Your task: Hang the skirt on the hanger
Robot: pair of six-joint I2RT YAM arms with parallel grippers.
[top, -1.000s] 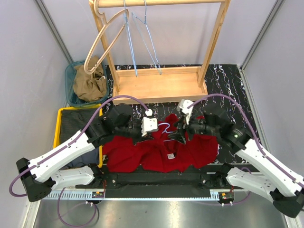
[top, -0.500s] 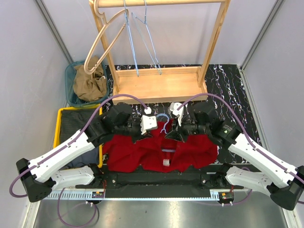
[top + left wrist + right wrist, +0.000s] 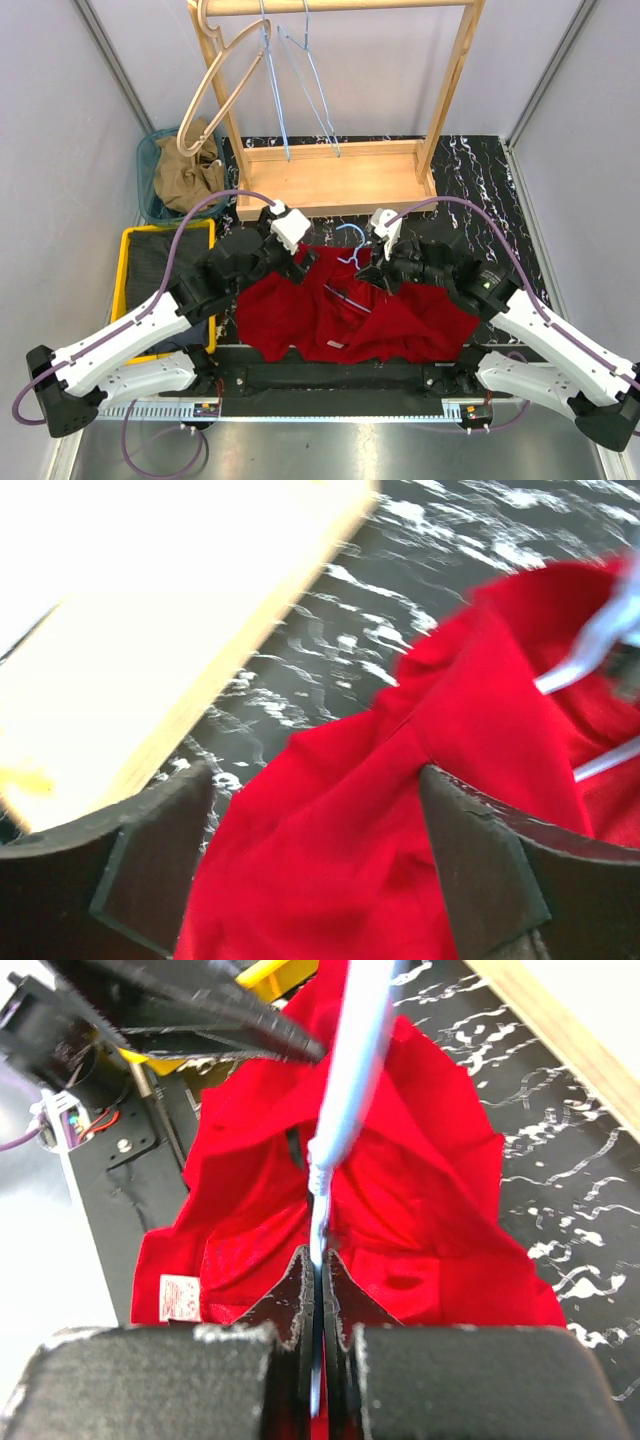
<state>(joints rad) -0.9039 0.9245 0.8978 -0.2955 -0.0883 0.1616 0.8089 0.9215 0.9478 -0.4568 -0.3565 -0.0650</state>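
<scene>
The red skirt [image 3: 350, 315] lies crumpled on the black marbled mat between my two arms. A light blue wire hanger [image 3: 349, 243] rests on its upper edge, hook pointing toward the rack. My right gripper [image 3: 372, 274] is shut on the hanger's wire [image 3: 350, 1060]; in the right wrist view its tips [image 3: 318, 1272] pinch the wire over the skirt [image 3: 420, 1180]. My left gripper [image 3: 303, 262] hangs open above the skirt's upper left edge. In the left wrist view red cloth [image 3: 330, 870] lies below and between its spread fingers [image 3: 150, 865], ungripped.
A wooden rack [image 3: 335, 180] stands behind, with a wooden hanger [image 3: 215, 85] and blue wire hangers [image 3: 300, 80] on its rail. A teal basket [image 3: 148, 160] with brown cloth sits at back left. A yellow tray [image 3: 125, 255] holds dark cloth on the left.
My left gripper opened and drew back toward the rack. My right gripper closed on the hanger's wire. The skirt shifted to the right and the hanger's hook rose clear of it.
</scene>
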